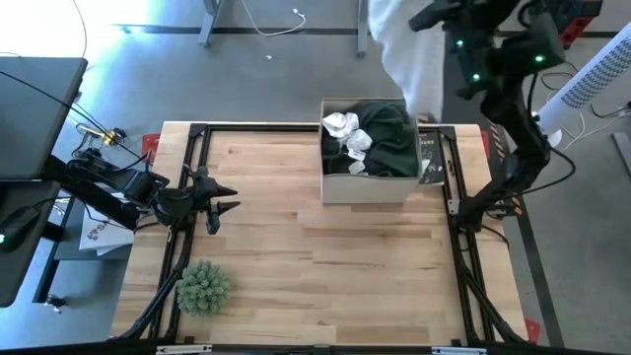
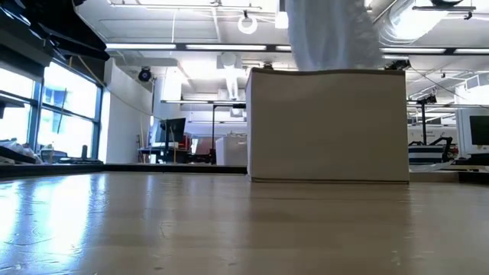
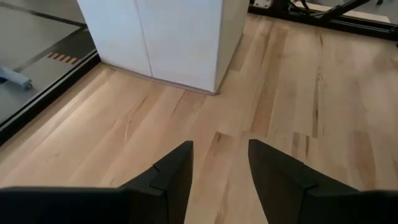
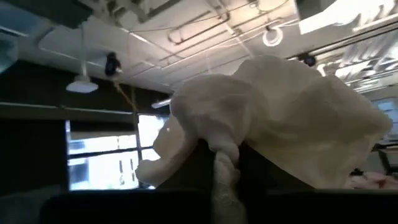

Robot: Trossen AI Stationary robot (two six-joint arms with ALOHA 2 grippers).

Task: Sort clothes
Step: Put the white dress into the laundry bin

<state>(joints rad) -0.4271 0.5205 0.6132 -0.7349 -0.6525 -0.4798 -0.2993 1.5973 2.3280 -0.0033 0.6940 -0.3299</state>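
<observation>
A large white garment (image 1: pixel 402 54) hangs from my right gripper (image 1: pixel 430 18), high above the far edge of the table and the far side of the white box (image 1: pixel 367 187). It also shows in the low view (image 2: pixel 330 34), above the box (image 2: pixel 328 126). A dark green garment (image 1: pixel 386 138) and white cloth (image 1: pixel 345 133) lie in the box. My left gripper (image 1: pixel 225 197) is open and empty over the table's left part, pointing toward the box (image 3: pixel 174 37). My right gripper (image 4: pixel 222 163) is shut on the white garment: a bunched, twisted fold (image 4: pixel 221 158) runs between the two fingers, with more cloth (image 4: pixel 280 118) heaped over them. The cloth hides the fingertips. The garment is lifted clear and hangs slack toward the box.
A spiky green plant-like ball (image 1: pixel 203 287) sits near the table's near left corner. Black frame rails (image 1: pixel 187 177) run along the table's left and right sides. Bare wood (image 1: pixel 335 266) lies between the box and the near edge.
</observation>
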